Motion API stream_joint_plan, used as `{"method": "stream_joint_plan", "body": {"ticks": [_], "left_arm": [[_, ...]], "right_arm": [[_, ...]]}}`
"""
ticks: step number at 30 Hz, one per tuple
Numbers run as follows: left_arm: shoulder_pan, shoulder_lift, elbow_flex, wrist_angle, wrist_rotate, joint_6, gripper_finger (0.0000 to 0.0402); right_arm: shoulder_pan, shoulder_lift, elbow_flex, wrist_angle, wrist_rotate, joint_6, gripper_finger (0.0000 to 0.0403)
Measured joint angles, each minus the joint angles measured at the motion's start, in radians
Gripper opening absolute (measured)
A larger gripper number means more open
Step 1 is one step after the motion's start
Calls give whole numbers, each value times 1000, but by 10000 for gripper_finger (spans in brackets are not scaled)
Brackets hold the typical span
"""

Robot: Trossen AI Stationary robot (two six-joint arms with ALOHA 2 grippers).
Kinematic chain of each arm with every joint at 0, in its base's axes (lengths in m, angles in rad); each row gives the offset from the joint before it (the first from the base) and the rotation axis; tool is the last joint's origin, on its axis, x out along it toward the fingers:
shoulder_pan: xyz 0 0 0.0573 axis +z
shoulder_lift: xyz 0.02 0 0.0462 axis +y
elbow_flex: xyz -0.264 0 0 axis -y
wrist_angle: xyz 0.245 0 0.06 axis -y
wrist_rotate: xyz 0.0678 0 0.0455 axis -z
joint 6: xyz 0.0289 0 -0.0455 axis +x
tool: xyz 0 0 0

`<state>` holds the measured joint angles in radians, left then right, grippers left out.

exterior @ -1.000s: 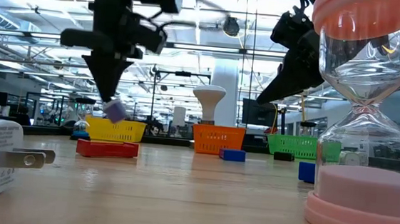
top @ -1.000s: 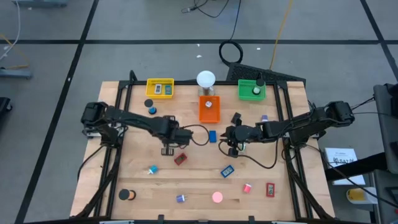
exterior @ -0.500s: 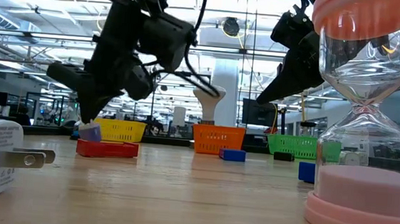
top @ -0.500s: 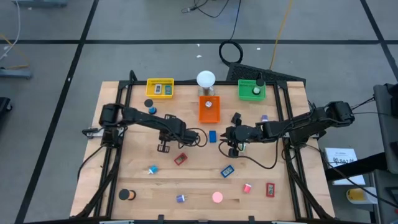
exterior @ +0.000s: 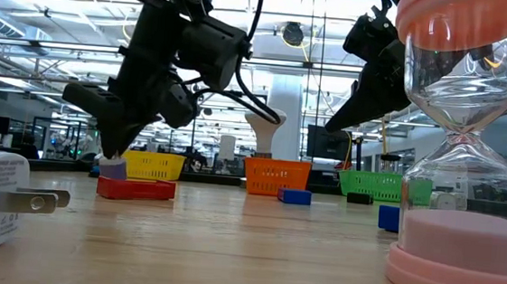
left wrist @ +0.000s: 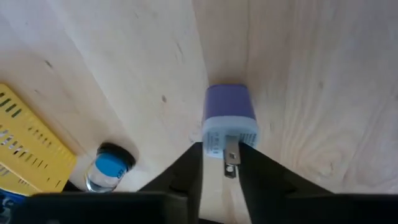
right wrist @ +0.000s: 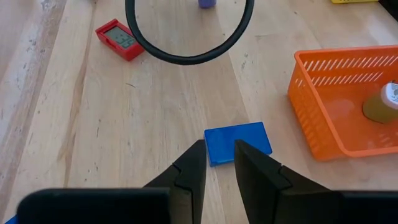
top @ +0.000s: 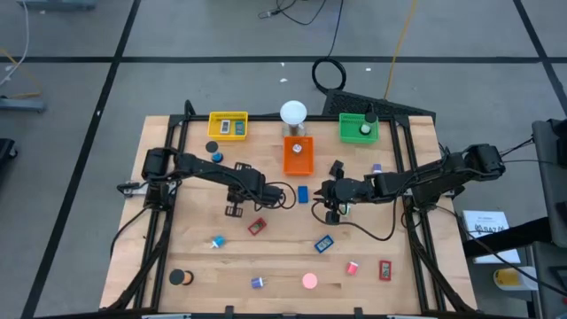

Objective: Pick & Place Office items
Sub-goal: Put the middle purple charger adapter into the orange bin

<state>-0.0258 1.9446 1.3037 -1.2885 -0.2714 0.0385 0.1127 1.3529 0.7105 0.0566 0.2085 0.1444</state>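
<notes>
Office items mostly lie loose on the table (top: 159,266): only a few sit in the yellow tray (top: 228,126), orange tray (top: 299,156) and green tray (top: 359,128) along its far edge. Left gripper (left wrist: 217,163), near the table's middle, has a purple plug adapter (left wrist: 229,121) between slackening fingers (set down, I judge). Right gripper (right wrist: 219,163), fingers narrow and empty, hangs over a blue block (right wrist: 237,142).

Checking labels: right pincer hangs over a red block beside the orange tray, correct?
Not quite: the block under the right pincer is blue, not red, as the right wrist view shows. It does lie beside the orange tray.
</notes>
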Motion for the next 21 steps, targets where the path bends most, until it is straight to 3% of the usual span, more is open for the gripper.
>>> {"method": "stream_joint_plan", "body": {"ticks": [11,21], "left_arm": [[3,-45,-2,-44,-17,8,193],[8,-169,-9,31,-14,7,207]], "right_arm": [[0,0,0,0,0,0,73],[0,0,0,0,0,0,73]]}}
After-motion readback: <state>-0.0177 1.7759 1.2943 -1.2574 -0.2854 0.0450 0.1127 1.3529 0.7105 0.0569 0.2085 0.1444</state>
